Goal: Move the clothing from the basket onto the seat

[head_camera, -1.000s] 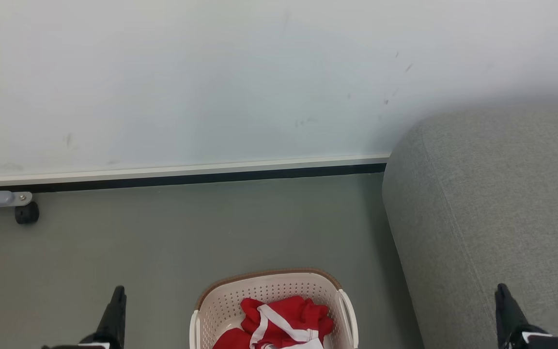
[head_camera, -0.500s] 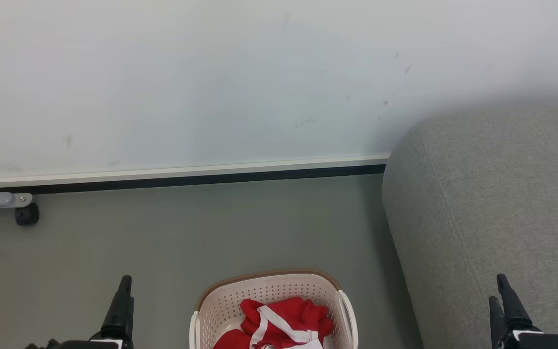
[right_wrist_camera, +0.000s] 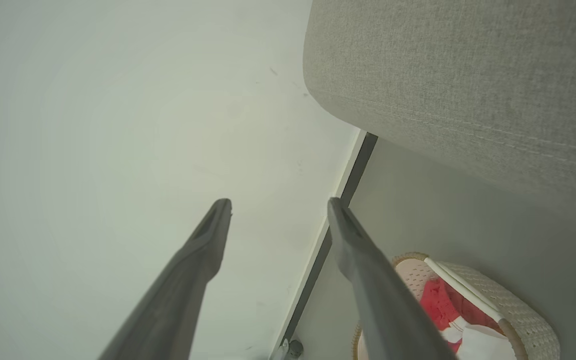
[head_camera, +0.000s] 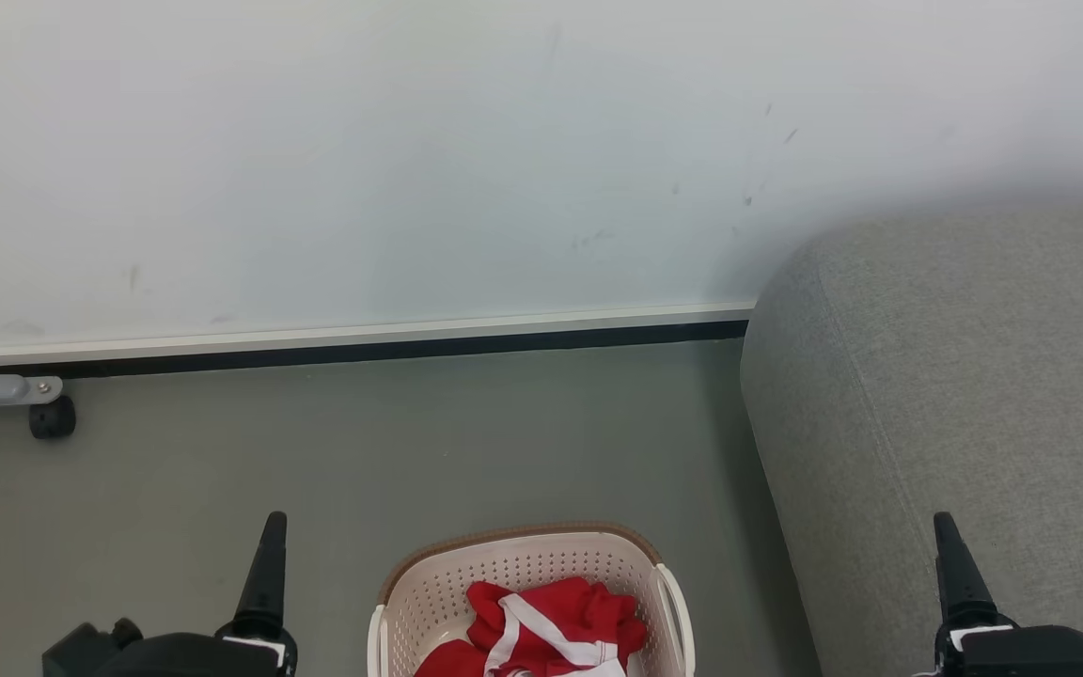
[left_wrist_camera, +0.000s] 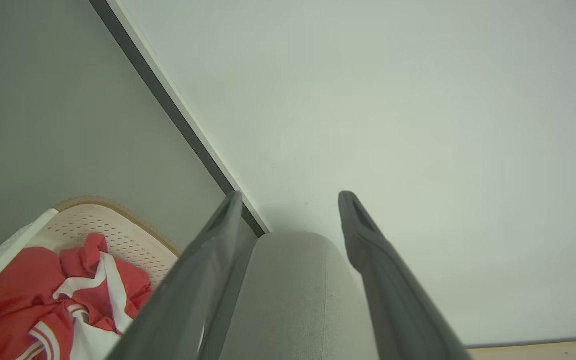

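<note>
a: where does the clothing lie relative to the grippers?

b: it is bunched in the basket on the floor, at the lower centre of the head view. the left gripper stands to the basket's left and the right gripper well off to its right, in front of the seat. the bundle lies between the two arms and below both.

a: jaw state?

b: both sets of jaws are spread wide and hold nothing, as each wrist view shows.

a: which arm is nearer?

b: the left, judged from the head view. the bundle's long axis is hard to read, since the frame edge cuts it off; it probably runs across the basket.
</note>
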### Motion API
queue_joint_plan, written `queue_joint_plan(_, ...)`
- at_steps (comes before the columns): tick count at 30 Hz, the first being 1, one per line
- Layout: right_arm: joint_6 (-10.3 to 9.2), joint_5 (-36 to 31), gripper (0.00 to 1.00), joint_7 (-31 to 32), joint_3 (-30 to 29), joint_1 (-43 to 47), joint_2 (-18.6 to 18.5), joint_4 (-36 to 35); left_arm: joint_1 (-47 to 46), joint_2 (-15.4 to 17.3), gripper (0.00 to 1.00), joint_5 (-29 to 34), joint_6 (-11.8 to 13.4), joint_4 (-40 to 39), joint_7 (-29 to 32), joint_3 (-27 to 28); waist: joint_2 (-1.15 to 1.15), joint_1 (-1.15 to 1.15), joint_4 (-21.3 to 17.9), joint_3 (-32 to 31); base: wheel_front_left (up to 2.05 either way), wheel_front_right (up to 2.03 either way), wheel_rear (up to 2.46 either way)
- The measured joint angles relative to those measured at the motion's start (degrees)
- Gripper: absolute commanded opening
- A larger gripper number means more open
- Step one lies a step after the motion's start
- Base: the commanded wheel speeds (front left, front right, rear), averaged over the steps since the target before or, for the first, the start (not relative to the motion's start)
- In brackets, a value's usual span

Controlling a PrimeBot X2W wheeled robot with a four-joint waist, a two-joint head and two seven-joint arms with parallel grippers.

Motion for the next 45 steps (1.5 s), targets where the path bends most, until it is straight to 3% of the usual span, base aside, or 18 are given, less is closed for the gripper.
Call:
queue_joint_plan(20,-3.03,-21.75,1.0,-4.34,7.84,-0.07,-2.86,-3.3,-1.12,2.65,1.0,25.26,3.53,-2.78,-4.5,-6.55,0.0,0.0,-0.03,-0.02,0.0,0.0,0.0)
queue_joint_plan(45,-6.04,-42.48,1.0,-9.65,14.35,-0.02,-4.82,-5.55,0.65,4.07,1.0,47.7,7.31,-4.32,-9.83,-9.27,0.0,0.0,-0.2,-0.25,0.0,0.0,0.0)
